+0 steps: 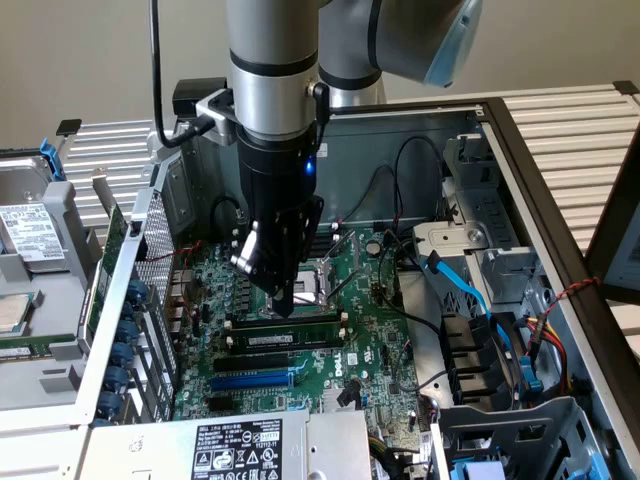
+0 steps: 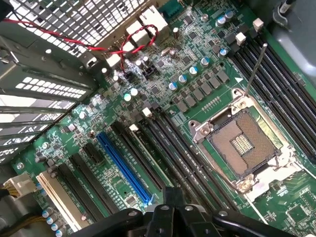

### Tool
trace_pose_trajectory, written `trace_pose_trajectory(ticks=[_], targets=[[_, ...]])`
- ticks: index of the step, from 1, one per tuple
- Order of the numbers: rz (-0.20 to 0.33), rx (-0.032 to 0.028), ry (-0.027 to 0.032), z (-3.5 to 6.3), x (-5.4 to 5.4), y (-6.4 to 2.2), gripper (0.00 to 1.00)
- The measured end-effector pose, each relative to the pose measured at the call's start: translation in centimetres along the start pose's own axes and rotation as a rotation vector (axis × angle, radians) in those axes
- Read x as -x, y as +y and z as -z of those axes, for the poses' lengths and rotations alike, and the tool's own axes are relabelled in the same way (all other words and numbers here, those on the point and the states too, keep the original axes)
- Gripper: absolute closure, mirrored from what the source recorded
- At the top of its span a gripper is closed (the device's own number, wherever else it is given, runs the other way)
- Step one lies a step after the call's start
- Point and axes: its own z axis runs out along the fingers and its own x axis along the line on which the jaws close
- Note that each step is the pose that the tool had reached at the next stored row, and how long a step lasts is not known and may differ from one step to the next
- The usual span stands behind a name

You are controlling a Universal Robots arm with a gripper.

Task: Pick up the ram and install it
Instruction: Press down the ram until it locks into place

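The ram (image 1: 290, 339), a dark-green stick with a small white label strip, lies along the black memory slots (image 1: 285, 322) on the motherboard inside the open computer case. My gripper (image 1: 283, 308) points straight down with its fingers shut together. The tip is at the slot row just behind the ram, beside the processor socket (image 1: 322, 280), and nothing shows between the fingers. In the wrist view the shut gripper (image 2: 173, 197) hangs close over the long black slots (image 2: 168, 148), with the socket (image 2: 242, 143) to one side.
A long blue slot (image 1: 250, 380) (image 2: 123, 165) runs parallel to the memory slots. A labelled power supply (image 1: 240, 450) sits in front. Blue cables (image 1: 470, 290) and a drive bay fill the exterior view's right. A red wire (image 2: 123, 44) loops near the rear grille, and the case walls surround the board.
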Motion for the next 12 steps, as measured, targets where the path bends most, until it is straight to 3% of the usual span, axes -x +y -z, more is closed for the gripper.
trace_pose_trajectory(ticks=[5,12], targets=[[-0.067,0.0042,-0.0004,0.01,0.0,0.0,0.89],[-0.147,-0.0012,-0.0107,0.0,0.0,0.0,0.89]])
